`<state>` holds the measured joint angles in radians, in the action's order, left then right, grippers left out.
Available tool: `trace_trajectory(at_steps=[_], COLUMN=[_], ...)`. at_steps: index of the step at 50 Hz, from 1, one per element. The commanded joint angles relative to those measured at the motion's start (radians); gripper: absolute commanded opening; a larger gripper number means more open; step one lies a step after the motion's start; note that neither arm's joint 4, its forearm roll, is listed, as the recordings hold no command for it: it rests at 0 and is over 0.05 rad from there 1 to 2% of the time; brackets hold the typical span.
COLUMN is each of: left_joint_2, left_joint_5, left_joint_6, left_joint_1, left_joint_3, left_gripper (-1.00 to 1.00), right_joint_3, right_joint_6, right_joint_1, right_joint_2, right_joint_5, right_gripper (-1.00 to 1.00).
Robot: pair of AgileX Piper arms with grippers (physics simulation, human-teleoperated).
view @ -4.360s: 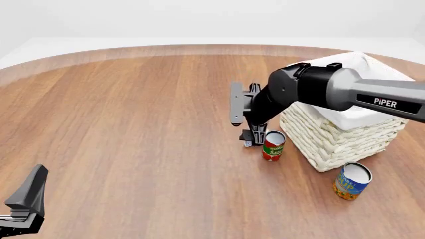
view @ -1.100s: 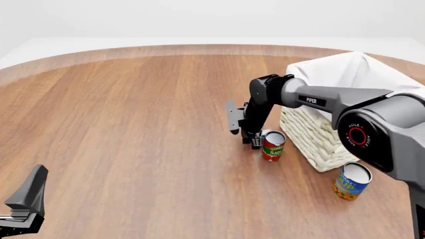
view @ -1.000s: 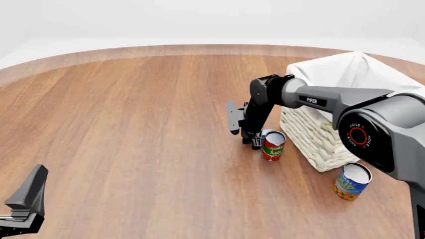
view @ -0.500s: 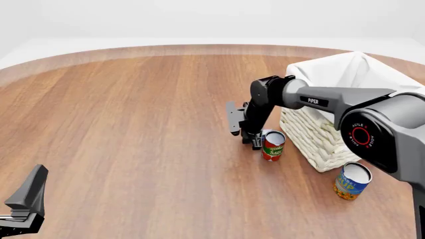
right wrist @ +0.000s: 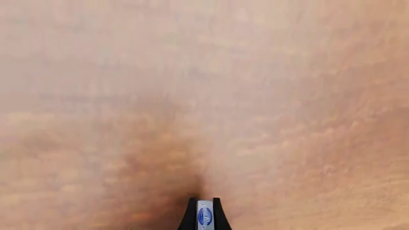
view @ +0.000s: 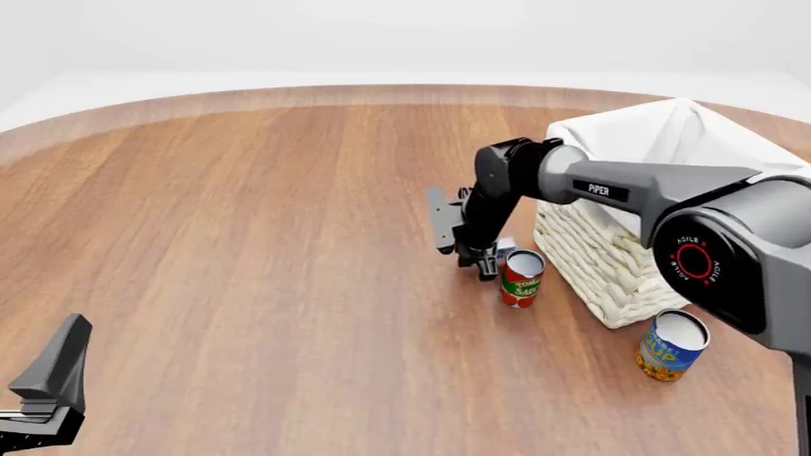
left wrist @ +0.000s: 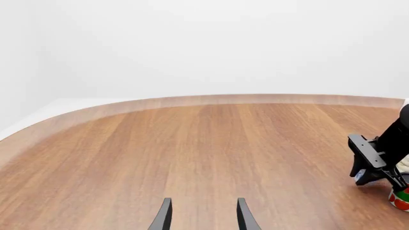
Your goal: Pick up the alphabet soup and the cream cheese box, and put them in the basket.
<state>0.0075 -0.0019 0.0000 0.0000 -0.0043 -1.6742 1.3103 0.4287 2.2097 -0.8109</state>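
The right gripper [right wrist: 204, 218] is pinching the cream cheese box [right wrist: 204, 215] beside the tomato can [view: 521, 276]; the left gripper [left wrist: 203, 218] is sitting spread.

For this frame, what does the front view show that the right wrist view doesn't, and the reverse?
Only the front view shows the white woven wicker basket, the blue-labelled alphabet soup can and the red and green tomato sauce can. Both views show the small blue and white cream cheese box pinched between the right gripper's fingers. Both show the wooden table.
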Motion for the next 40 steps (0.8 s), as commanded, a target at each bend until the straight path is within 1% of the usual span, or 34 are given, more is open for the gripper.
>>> trace_trajectory(at_steps=[1,9,17,19,22,23,28,36,40], left_joint_2=[0.0,0.0,0.0,0.0,0.0,0.0,0.0,0.0,0.0], left_joint_5=[0.0,0.0,0.0,0.0,0.0,0.0,0.0,0.0,0.0], left_joint_6=[0.0,0.0,0.0,0.0,0.0,0.0,0.0,0.0,0.0], left_joint_1=[0.0,0.0,0.0,0.0,0.0,0.0,0.0,0.0,0.0], left_joint_3=[0.0,0.0,0.0,0.0,0.0,0.0,0.0,0.0,0.0], left_gripper=[1.0,1.0,1.0,1.0,1.0,1.0,1.0,1.0,1.0], right_joint_3=[-0.001,0.02,0.039,0.037,0.016,0.022,-0.002,-0.017,0.009], right_joint_6=[0.006,0.012,0.003,-0.011,-0.089,-0.073,-0.102,-0.173,-0.201], right_joint_1=[0.008,0.024,0.042,0.044,0.091,0.078,0.073,0.089,0.092], right_joint_2=[-0.027,-0.065,-0.106,-0.115,-0.133,-0.132,-0.132,-0.152,-0.164], right_joint_5=[0.001,0.016,0.026,0.026,0.009,0.017,0.03,0.039,0.058], right_gripper=[-1.0,-1.0,-1.0,-1.0,-1.0,-1.0,-1.0,-1.0,-1.0])
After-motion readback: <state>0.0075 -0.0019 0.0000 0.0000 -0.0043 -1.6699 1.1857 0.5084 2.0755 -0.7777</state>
